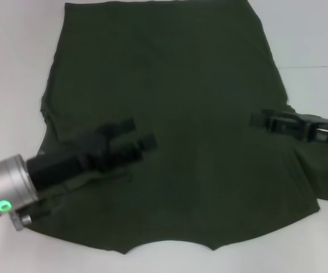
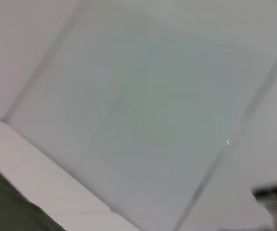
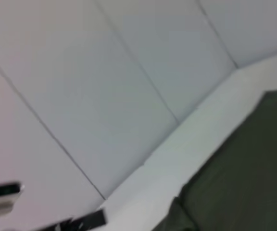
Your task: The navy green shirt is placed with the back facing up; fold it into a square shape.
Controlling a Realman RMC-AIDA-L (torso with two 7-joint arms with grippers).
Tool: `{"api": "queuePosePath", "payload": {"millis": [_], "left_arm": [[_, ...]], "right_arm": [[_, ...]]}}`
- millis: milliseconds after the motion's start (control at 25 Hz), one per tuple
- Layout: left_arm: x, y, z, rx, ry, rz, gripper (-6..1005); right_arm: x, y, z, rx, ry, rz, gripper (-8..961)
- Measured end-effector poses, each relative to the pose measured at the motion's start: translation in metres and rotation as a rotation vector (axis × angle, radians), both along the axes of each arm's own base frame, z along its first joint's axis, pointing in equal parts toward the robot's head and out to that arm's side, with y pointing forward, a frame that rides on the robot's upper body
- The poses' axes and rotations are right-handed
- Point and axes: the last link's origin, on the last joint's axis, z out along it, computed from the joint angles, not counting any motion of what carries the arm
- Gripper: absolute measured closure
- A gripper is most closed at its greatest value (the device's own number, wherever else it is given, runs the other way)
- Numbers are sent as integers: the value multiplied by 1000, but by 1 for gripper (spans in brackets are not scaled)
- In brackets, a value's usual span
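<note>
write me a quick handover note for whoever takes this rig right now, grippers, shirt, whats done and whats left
Left gripper: low over the shirt's near-left part.
Right gripper: over the shirt's right side, by the sleeve.
Shirt: spread on the white table, plain side up, collar toward the robot. The left sleeve looks turned in under the left arm; the right sleeve is out.
Done: at most the first sleeve fold.
Left: fold the right side in, then fold lengthwise into a square.

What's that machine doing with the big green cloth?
It is a two-armed robot working on a dark green shirt spread flat on a white table, plain side up and with only the left sleeve folded in. Its left gripper is over the shirt's left part, and its right gripper reaches in over the right edge by the sleeve.
</note>
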Motion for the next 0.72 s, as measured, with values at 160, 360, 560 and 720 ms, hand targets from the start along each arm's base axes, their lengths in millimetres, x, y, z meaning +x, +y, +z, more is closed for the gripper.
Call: {"api": "queuePosePath", "payload": {"millis": [160, 360, 560, 720], "left_arm": [[2, -12, -18, 0, 82, -126, 59], [2, -21, -30, 13, 132, -206, 62], [3, -24, -39, -3, 187, -264, 62], [2, -23, -44, -11, 216, -261, 62]], "right_arm": [[15, 3, 16, -44, 11, -153, 55], [34, 0, 28, -74, -34, -318, 56], [51, -9, 37, -92, -75, -435, 56], [67, -18, 48, -55, -65, -516, 56]]}}
